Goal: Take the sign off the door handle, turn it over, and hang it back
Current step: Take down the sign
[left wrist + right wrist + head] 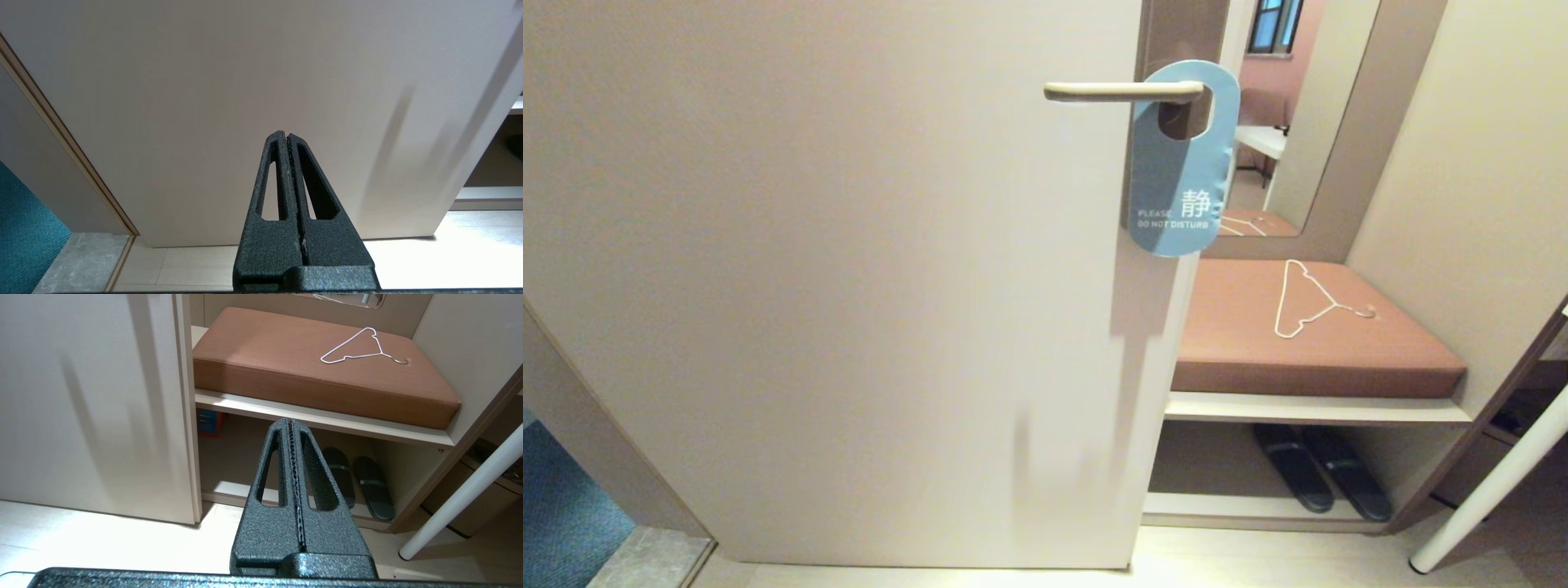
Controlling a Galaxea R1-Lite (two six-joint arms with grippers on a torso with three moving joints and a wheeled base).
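Note:
The sign (pixel 1176 180) hangs on the door handle (pixel 1123 91) at the door's right edge in the head view, its light blue "DO NOT DISTURB" side facing me. The handle is a slim beige lever passing through the sign's oval hole. Neither gripper shows in the head view. My left gripper (pixel 285 134) is shut and empty, low down, pointing at the lower part of the door. My right gripper (pixel 290 421) is shut and empty, low down, pointing at the shelf under the bench. The sign and handle are out of both wrist views.
The beige door (pixel 833 269) fills the left and middle. To its right is a bench with a brown cushion (pixel 1307 359) bearing a white wire hanger (pixel 1305 300), dark slippers (pixel 1319 472) below, a mirror behind. A white pole (pixel 1494 490) slants at the right.

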